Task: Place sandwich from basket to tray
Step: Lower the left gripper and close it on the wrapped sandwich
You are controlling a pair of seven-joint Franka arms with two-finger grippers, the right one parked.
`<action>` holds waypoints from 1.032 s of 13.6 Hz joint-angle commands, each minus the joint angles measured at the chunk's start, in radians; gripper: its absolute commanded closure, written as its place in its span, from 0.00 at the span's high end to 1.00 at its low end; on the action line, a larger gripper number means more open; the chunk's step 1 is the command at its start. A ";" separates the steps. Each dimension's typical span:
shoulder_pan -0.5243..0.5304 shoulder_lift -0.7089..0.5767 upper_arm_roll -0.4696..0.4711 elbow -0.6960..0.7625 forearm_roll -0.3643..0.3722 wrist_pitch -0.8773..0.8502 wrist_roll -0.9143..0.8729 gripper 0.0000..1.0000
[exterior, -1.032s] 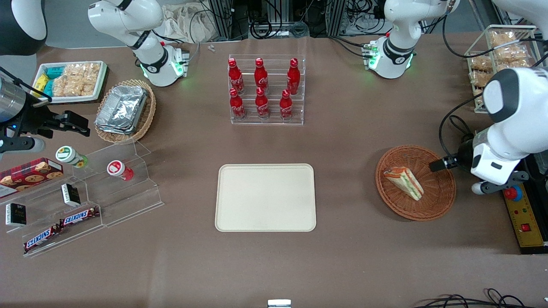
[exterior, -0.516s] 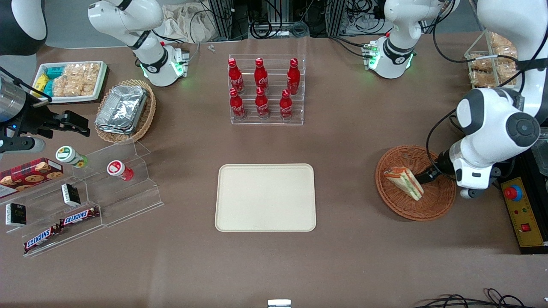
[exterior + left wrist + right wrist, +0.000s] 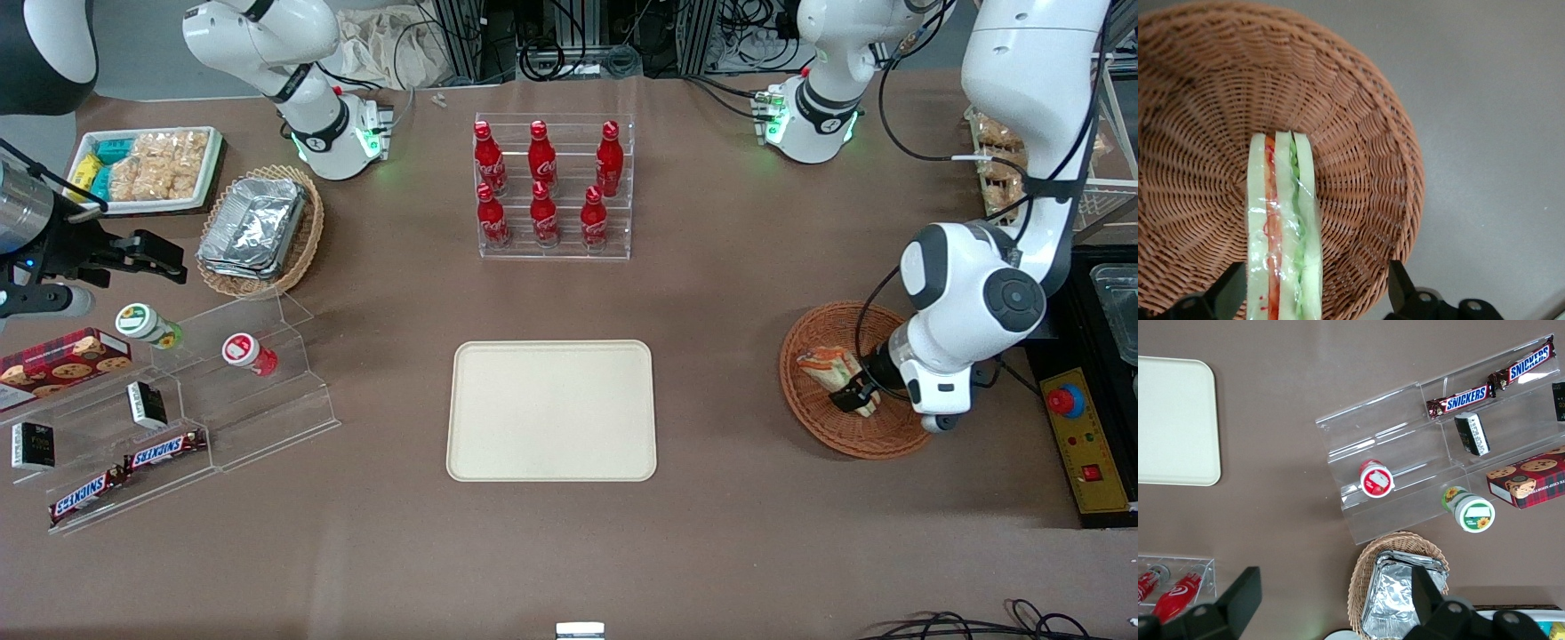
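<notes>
The sandwich (image 3: pixel 822 363), a white-bread wedge with green, orange and red layers, lies in the round reddish-brown basket (image 3: pixel 858 437) toward the working arm's end of the table. My left gripper (image 3: pixel 853 396) hangs over the sandwich's end that is nearer the front camera. In the left wrist view the gripper (image 3: pixel 1317 293) is open. The sandwich (image 3: pixel 1281 227) stands between the two black fingers (image 3: pixel 1231 290), close to one and well apart from the other, inside the basket (image 3: pixel 1358 133). The cream-beige tray (image 3: pixel 551 411) lies bare at the table's middle.
A clear rack of red cola bottles (image 3: pixel 553 187) stands farther from the front camera than the tray. A yellow control box with a red button (image 3: pixel 1080 436) sits beside the basket. A tan oval basket of foil containers (image 3: pixel 260 229) and a clear snack shelf (image 3: pixel 196 391) lie toward the parked arm's end.
The left arm has swung in from the table's end over the basket. The gripper has moved from the basket's rim to above the sandwich. The sandwich has not moved.
</notes>
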 commanded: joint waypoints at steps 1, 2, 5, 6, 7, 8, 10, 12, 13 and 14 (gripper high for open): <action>-0.007 -0.015 0.004 -0.066 0.030 0.064 -0.029 0.94; -0.007 -0.015 0.004 -0.085 0.047 0.073 -0.029 0.94; -0.004 -0.016 0.006 -0.099 0.067 0.076 -0.029 0.94; -0.002 -0.015 0.007 -0.099 0.067 0.076 -0.029 0.90; -0.002 -0.015 0.007 -0.100 0.067 0.076 -0.029 0.82; -0.002 -0.015 0.007 -0.100 0.067 0.076 -0.027 0.69; -0.001 -0.022 0.007 -0.100 0.067 0.067 -0.021 0.36; -0.001 -0.057 0.007 -0.087 0.067 0.012 -0.021 0.00; -0.001 -0.076 0.006 -0.073 0.066 -0.034 -0.015 0.00; -0.001 -0.090 0.004 -0.052 0.064 -0.073 -0.013 0.00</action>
